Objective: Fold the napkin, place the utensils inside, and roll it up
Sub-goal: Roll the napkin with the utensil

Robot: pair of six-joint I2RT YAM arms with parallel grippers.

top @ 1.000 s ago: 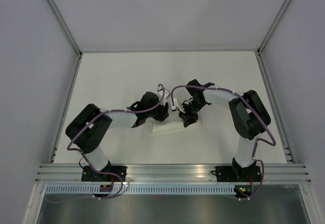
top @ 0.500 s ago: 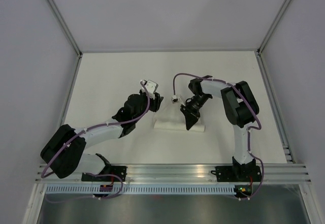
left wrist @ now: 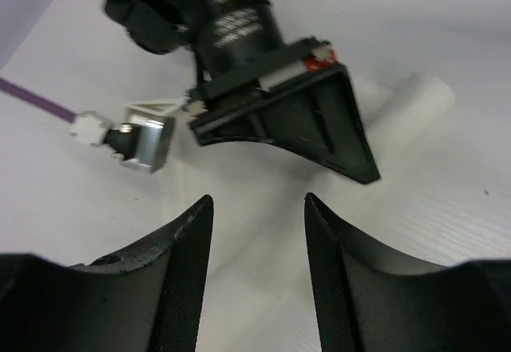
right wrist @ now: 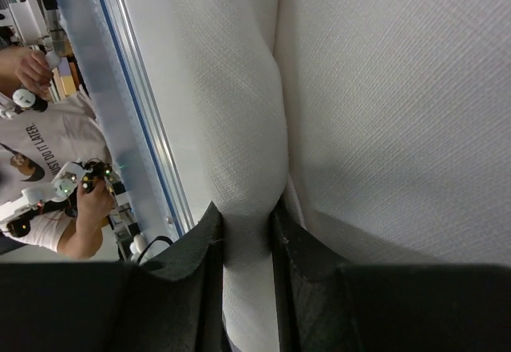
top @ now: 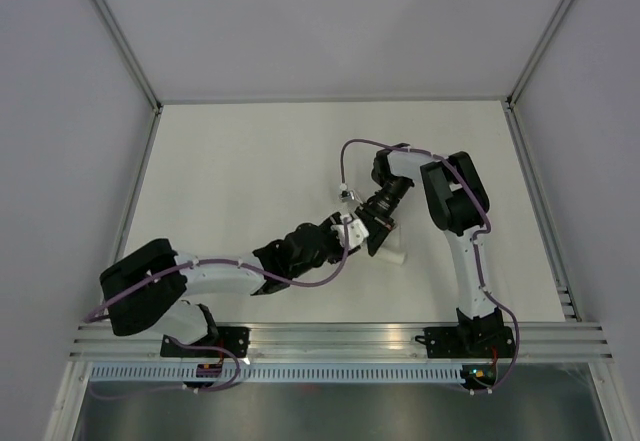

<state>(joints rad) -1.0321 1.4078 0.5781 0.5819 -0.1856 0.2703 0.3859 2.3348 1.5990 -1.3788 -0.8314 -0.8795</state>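
- The napkin lies on the table only partly rolled, with a white roll along one edge. Flat cloth still shows beside the roll.
- The right fingers are clenched on the roll, one on each flank, and the cloth narrows a little where they pinch it.
- The roll's long axis runs straight out ahead from between the right fingers, crosswise to their closing direction. More of it continues back under them.
- The left fingers stand apart with the white napkin showing between them, grasping nothing.
- From the left fingers the roll runs from below them ahead and off to the right, past the right arm's wedge-shaped fingers. Its free end pokes out on the far side.
- In the overhead view the two sets of fingers are just beside each other, tips nearly facing, with the roll on the right arm's side.
- The utensils are not visible anywhere. They may be wrapped inside, but that cannot be told.
- The rolling is not done yet, and the right arm, already on the roll, is the one placed to finish or let go.
- If the left arm is to steady it, its fingers could go down to the roll on their own side of the right ones and close across the axis there.
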